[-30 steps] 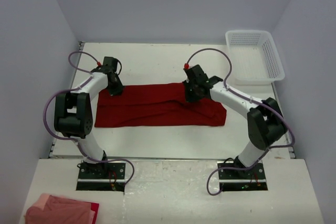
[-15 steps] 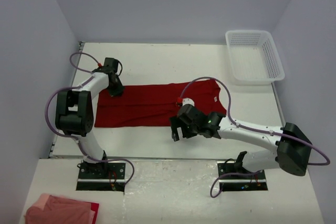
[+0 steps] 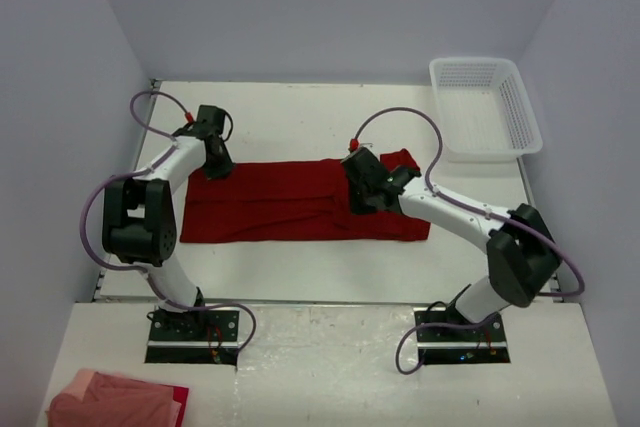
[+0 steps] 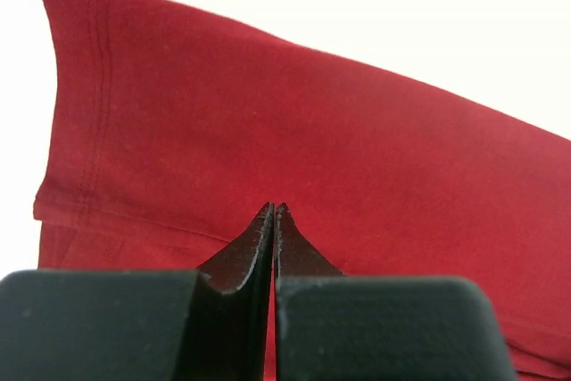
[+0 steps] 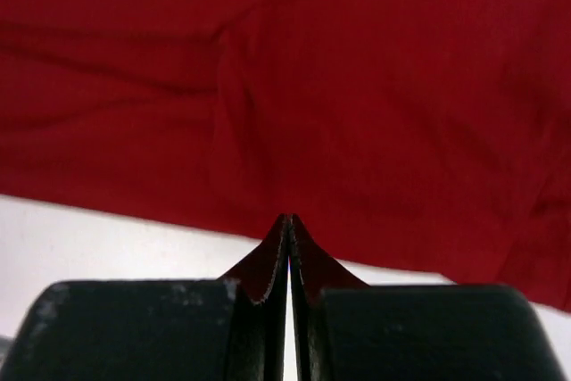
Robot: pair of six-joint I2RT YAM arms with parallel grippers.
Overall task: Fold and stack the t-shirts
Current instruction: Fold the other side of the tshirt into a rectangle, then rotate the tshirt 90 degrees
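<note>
**Red shirt lying in a long band**

The soft deep-red t-shirt (image 3: 280,209) lies mid-worktop (image 3: 300,122) as a creased, hemmed rectangle. The left tool (image 3: 217,171) is pinched shut at its far-left corner. The right tool (image 3: 361,201), also shut, points down near its right end.

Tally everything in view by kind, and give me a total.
Red t-shirt: 1
White basket: 1
Pink cloth pile: 1
Grippers: 2 (left gripper, right gripper)
Total: 5
</note>
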